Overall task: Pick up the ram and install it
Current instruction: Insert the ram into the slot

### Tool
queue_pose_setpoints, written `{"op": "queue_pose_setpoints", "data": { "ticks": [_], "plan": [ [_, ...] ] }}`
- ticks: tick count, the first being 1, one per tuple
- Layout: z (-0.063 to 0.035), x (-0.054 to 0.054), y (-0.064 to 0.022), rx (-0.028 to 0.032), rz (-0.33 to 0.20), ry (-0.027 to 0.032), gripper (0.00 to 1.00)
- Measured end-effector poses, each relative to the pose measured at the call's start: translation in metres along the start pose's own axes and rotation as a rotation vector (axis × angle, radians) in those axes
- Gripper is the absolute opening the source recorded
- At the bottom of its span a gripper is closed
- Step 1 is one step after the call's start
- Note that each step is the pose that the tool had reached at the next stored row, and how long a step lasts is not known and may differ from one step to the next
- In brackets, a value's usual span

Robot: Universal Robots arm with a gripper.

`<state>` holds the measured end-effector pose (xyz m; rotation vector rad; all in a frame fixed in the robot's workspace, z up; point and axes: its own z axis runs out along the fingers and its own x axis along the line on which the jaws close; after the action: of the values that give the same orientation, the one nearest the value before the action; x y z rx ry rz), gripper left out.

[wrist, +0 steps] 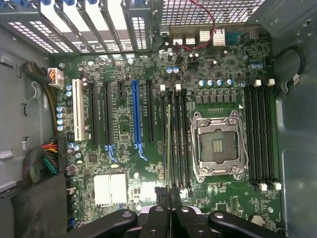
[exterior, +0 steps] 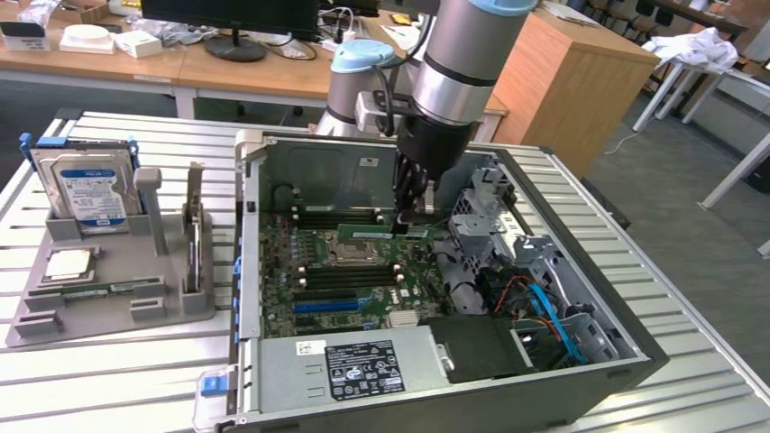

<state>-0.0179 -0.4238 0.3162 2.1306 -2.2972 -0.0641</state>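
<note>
On the exterior view's left you had the grey holder (exterior: 114,298) on the desk (exterior: 72,379), with the blue-labelled hard drive (exterior: 82,194) standing at its far end and a small square CPU chip (exterior: 68,264) lying nearer. To its right stood the open computer case (exterior: 601,370), motherboard (exterior: 349,280) facing up, and your tool (exterior: 407,219) was down inside it, on the near side of the empty CPU socket (exterior: 356,255). The tool's fingers were clamped together on the ram (exterior: 382,233), which hung edge-on over the memory slots; in the wrist view it showed as a thin green strip (wrist: 169,148) lined up along a slot beside the socket (wrist: 217,146). I judged the stick light and stiff but fragile: a thin board that would flex or crack if pushed off square. Your hold on its upper edge near the middle looked right, keeping the fingers off the chips and contact edge. It was not touching the slot yet.
</note>
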Motion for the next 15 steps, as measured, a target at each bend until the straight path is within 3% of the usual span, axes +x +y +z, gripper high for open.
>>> {"op": "queue_pose_setpoints", "data": {
  "ticks": [15],
  "plan": [
    [0.0105, 0.0002, -0.0003, 0.0000, 0.000, 0.0001, 0.12]
  ]
}}
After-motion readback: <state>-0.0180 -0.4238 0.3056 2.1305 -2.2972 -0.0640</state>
